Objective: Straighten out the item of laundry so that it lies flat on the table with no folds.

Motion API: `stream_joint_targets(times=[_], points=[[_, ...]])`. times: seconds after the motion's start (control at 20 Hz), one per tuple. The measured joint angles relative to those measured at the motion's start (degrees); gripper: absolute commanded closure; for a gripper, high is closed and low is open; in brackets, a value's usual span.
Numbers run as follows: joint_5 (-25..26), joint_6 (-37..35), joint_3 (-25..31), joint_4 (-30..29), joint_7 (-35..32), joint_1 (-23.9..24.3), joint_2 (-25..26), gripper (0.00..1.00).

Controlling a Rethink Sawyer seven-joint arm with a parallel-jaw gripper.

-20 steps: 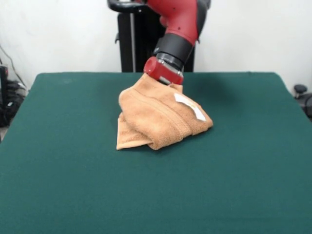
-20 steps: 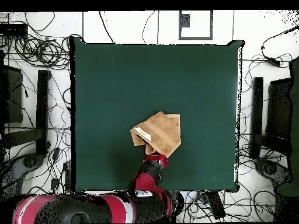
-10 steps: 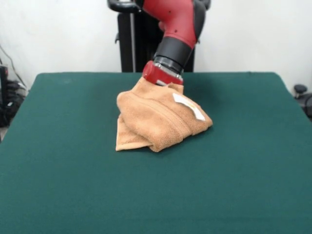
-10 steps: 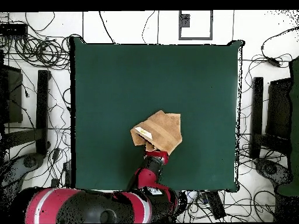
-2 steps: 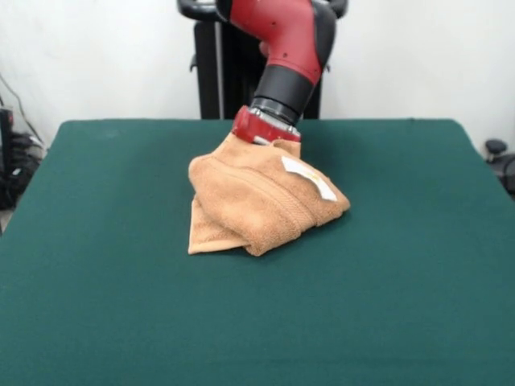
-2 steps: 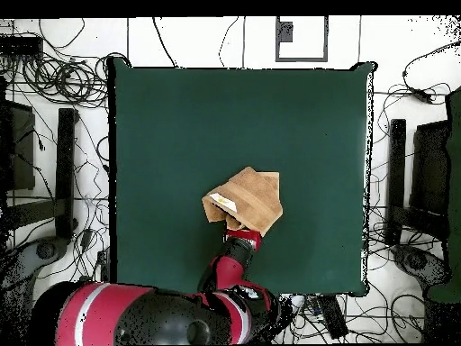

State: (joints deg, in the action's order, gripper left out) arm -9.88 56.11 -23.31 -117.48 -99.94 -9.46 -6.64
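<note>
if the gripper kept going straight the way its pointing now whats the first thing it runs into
The towel. The gripper points diagonally down and forward into the bunched cloth's far edge, and its tips are already hidden there. Past the cloth it would likely meet the table, though depth behind the folds is unclear.

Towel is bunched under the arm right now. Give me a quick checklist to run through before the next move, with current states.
1. Towel flat with no folds: not ok; it lies folded in a heap of layers.
2. Gripper at the towel: ok; the arm's end meets the heap's far edge in the front view.
3. Grip confirmed: cannot tell; cloth and wrist hide it in both views.
4. Towel fully on the table: ok; green top shows on every side of it in the overhead view.
5. Room to spread: ok, probably; the table is much wider than the heap.
6. White tag visible: ok; on top of the heap.
</note>
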Motion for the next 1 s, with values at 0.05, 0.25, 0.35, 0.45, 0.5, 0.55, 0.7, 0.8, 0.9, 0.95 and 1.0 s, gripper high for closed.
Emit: stream_joint_targets(times=[0.05, 0.25, 0.35, 0.45, 0.5, 0.55, 0.7, 0.8, 0.9, 0.95, 1.0], points=[[0.0, 0.0, 0.2, 0.0, 0.0, 0.2, -0.1, 0.0], [0.1, 0.0, 0.6, 0.1, 0.0, 0.6, -0.3, 0.0], [0.2, 0.0, 0.7, 0.1, 0.0, 0.8, -0.3, 0.0], [0.6, 0.0, 0.8, 0.1, 0.0, 1.1, -0.4, 0.0], [0.9, 0.0, 0.8, 0.1, 0.0, 1.3, -0.5, 0.0], [1.7, 0.0, 1.0, 0.2, 0.0, 1.8, -0.7, 0.0], [3.9, -0.5, 1.7, 0.4, 0.0, 3.2, -1.6, 0.0], [6.1, -3.2, 3.0, 0.6, 0.0, 5.2, -3.4, 0.0], [7.2, -7.4, 4.0, 0.6, 0.0, 6.8, -5.4, 0.0], [7.3, -8.8, 4.4, 0.6, 0.0, 7.1, -6.1, 0.0], [7.3, -12.4, 5.2, 0.6, 0.0, 7.9, -7.6, 0.0]])
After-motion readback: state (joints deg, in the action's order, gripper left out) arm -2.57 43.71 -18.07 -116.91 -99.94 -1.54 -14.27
